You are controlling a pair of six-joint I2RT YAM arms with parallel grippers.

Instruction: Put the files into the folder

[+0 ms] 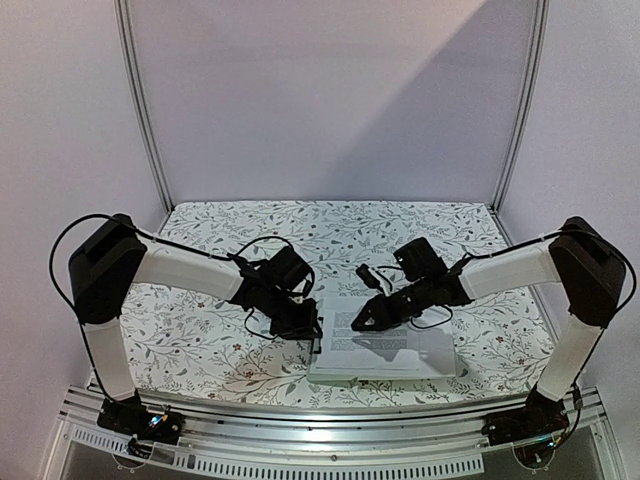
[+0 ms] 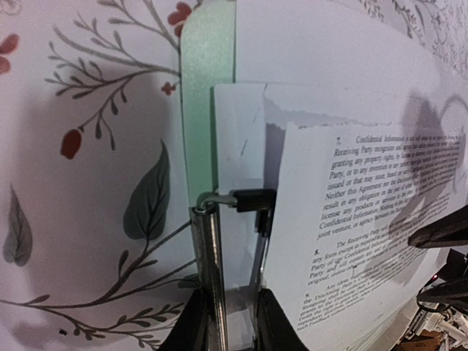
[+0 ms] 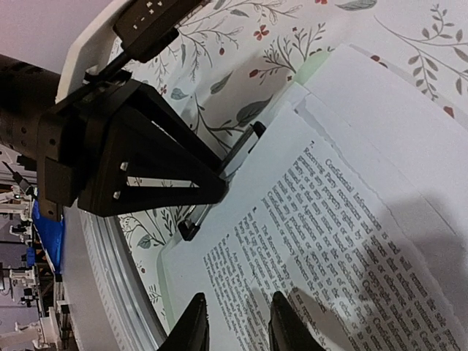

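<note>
The folder, a pale green board, lies flat on the floral cloth near the table's front edge. On it rest the files: blank white sheets with a printed sheet on top, its torn upper edge toward the back. My left gripper is shut on the folder's metal clip and holds it squeezed, with the sheets' edge beside it. My right gripper hovers open just above the printed sheet, nothing between its fingers. In the right wrist view, the left gripper shows at the clip.
A floral tablecloth covers the table. An aluminium rail runs along the near edge close to the folder. Booth walls and metal posts close the back and sides. Loose cables hang by both wrists.
</note>
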